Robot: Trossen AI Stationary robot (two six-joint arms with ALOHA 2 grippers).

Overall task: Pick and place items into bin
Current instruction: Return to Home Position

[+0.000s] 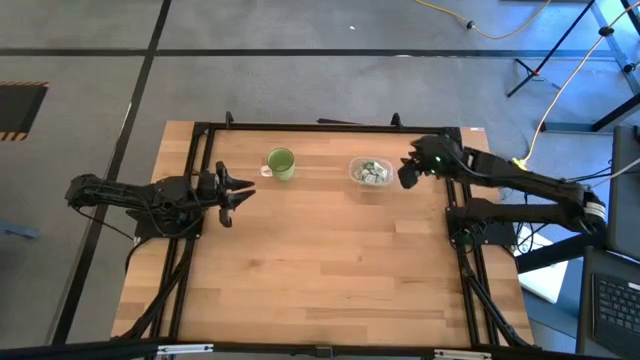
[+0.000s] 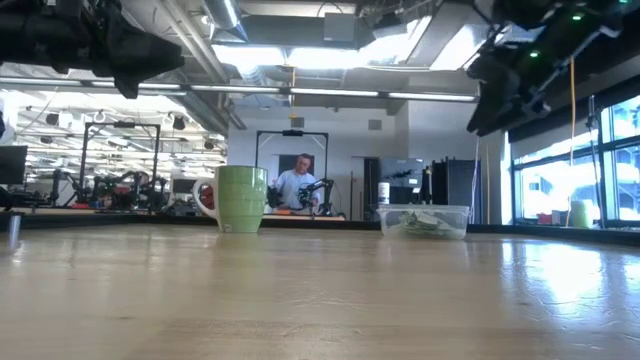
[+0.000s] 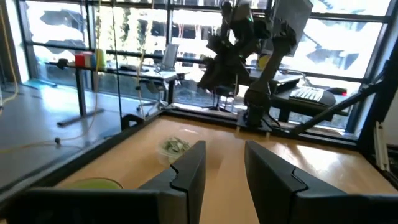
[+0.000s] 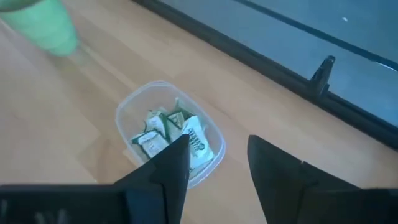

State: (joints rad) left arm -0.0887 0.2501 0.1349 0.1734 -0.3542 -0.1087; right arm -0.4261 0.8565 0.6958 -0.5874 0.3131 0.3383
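The bin (image 1: 371, 173), a small clear tub, stands on the table near its far edge; several pale green and white packets (image 4: 171, 138) lie inside it, as the low view (image 2: 424, 222) also shows. My right gripper (image 1: 406, 172) hangs open in the air just right of the bin, tipped downward, nothing between its fingers (image 4: 217, 171). My left gripper (image 1: 240, 192) waits open and level near the table's left edge, empty too (image 3: 224, 168).
A green mug (image 1: 281, 163) with a white handle stands on the table left of the bin, near the far edge. A black frame (image 1: 300, 127) runs along the table's far edge and sides. Bare wood fills the middle and near part.
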